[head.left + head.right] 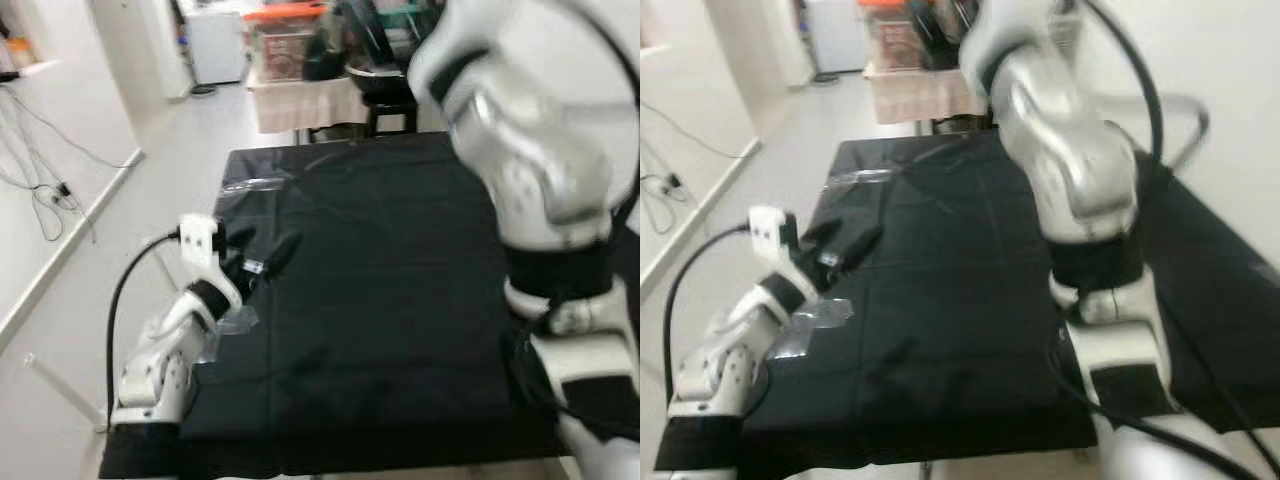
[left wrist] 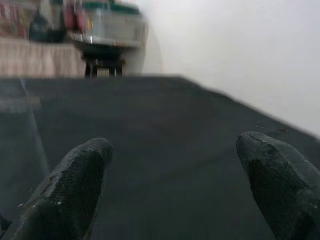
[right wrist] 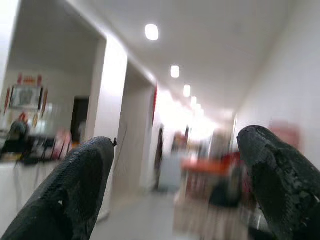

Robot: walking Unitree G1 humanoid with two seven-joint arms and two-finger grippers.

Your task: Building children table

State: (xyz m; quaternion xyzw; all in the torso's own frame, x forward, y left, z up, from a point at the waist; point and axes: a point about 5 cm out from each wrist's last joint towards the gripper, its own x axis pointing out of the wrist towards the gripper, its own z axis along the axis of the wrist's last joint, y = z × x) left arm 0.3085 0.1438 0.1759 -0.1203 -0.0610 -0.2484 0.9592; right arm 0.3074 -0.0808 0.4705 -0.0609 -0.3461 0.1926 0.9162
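A table under a black cloth point(image 1: 380, 300) stands before me. My left gripper point(image 1: 262, 262) hovers low over the table's left edge and points across the cloth. In the left wrist view its two black fingertips point(image 2: 82, 165) stand wide apart with bare cloth between them, so it is open. A crumpled piece of clear plastic point(image 1: 234, 320) lies on the cloth just beneath that wrist. My right arm point(image 1: 520, 130) is raised high, close to the camera and blurred. The right gripper point(image 3: 175, 150) points up at a lit corridor ceiling, open and holding nothing.
More clear plastic point(image 1: 255, 185) lies at the table's far left corner. Behind the table stand a beige-draped side table point(image 1: 300, 100) with boxes and a black stool point(image 1: 388, 105). Cables point(image 1: 50, 200) trail along the wall on the left.
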